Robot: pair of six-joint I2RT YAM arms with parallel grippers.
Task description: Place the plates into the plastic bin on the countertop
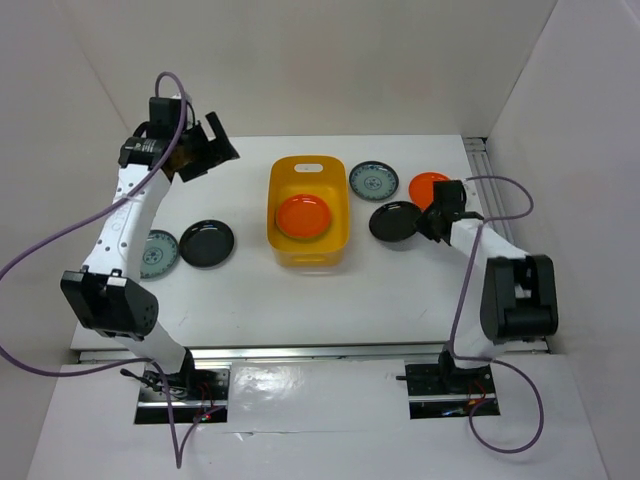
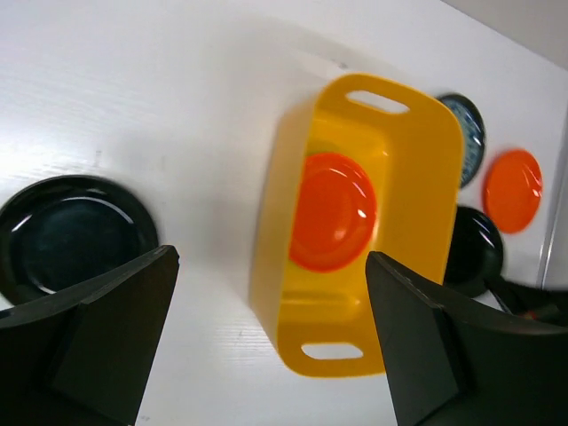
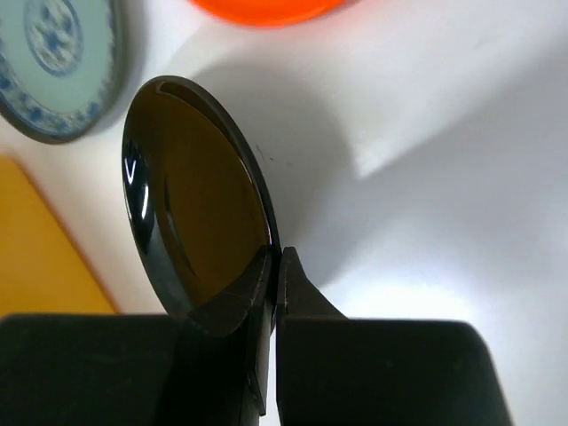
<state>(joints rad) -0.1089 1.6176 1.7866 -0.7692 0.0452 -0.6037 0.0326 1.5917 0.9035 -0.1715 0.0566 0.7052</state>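
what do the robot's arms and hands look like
The left arm and right arm have white link shells with bulky black joint blocks. A thin purple cable loops loosely along each arm. The left hand and right hand are matte black, each with two flat, wedge-shaped fingers. No markings are legible.

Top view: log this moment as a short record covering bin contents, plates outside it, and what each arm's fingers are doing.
bin: holds one orange plate
right of bin: patterned plate, second orange plate, black plate
left of bin: second black plate, second patterned plate
left fingers: open, empty, raised
right fingers: shut on the black plate's rim
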